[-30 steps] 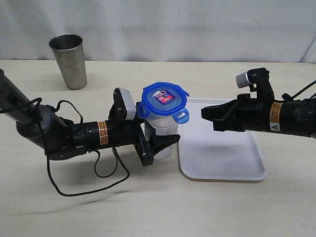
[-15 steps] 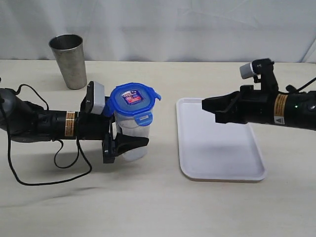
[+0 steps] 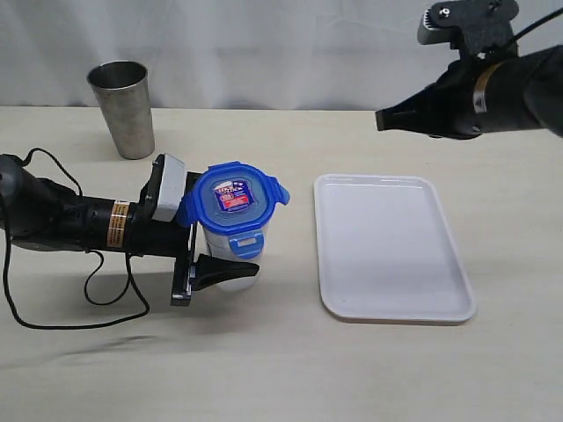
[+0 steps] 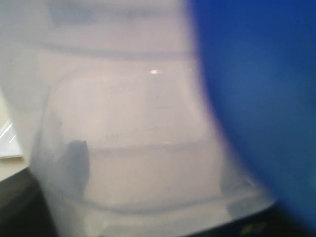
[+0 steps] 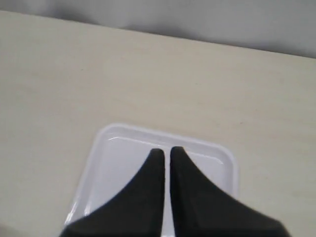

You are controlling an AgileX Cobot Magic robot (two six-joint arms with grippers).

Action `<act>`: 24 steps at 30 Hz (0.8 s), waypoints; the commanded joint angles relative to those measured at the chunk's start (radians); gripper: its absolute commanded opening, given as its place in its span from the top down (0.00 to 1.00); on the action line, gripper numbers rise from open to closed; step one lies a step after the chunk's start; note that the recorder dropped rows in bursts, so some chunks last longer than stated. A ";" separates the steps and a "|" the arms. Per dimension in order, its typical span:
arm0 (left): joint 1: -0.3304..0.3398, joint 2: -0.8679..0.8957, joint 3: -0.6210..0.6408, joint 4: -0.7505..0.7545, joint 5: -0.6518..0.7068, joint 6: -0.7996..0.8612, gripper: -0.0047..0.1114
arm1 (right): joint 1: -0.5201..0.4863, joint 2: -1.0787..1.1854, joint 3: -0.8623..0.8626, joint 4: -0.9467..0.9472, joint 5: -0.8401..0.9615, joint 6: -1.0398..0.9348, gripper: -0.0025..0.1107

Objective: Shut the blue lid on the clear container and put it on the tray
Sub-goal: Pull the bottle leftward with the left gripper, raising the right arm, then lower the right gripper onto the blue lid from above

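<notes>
The left end effector [image 3: 237,255], black-fingered and lying low and level over the pale beige counter [image 3: 290,369], pinched the clear container [image 3: 215,242], a tall translucent plastic canister, from either side of its body, the near finger showing across its lower front. The blue lid [image 3: 233,195], a small roundish plastic one with a white-and-red sticker, sat on top of the container, one flap hanging down the front and another sticking out towards the flat white rectangular plastic tray [image 3: 391,246]. The container stood to the left of the tray and apart from it; whether its base touched the counter could not be told. In the left wrist view the container wall [image 4: 138,148] and the lid [image 4: 256,98] filled the picture, blurred. The right end effector [image 3: 383,119] hung high above the far side of the tray, its two dark fingers pressed together [image 5: 167,150] and holding nothing, with the tray [image 5: 123,153] lying below them. A shiny tapered steel cup [image 3: 123,110] stood upright at the far left of the counter, well apart from everything else.
</notes>
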 commanded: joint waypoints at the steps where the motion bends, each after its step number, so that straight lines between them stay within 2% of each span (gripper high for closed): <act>1: 0.005 -0.007 -0.002 -0.001 0.011 0.003 0.96 | -0.028 0.023 -0.162 0.821 0.205 -0.768 0.87; 3: 0.005 -0.007 -0.002 -0.011 0.011 0.003 0.96 | -0.060 0.042 -0.249 1.099 0.360 -1.006 0.78; 5: 0.005 -0.007 -0.002 -0.024 0.011 0.003 0.96 | -0.076 0.061 -0.308 1.266 0.490 -1.111 0.69; 7: 0.005 -0.007 -0.002 -0.026 0.011 0.003 0.96 | -0.072 0.078 -0.350 1.339 0.563 -1.132 0.62; 9: 0.005 -0.007 -0.002 -0.026 0.011 0.003 0.96 | -0.037 0.097 -0.368 1.346 0.587 -1.112 0.58; 16: 0.005 -0.007 -0.002 -0.023 0.011 0.000 0.96 | 0.109 0.170 -0.375 1.157 0.580 -0.923 0.58; 24: 0.005 -0.007 -0.002 -0.026 0.011 0.000 0.96 | 0.116 0.246 -0.396 1.144 0.687 -0.896 0.59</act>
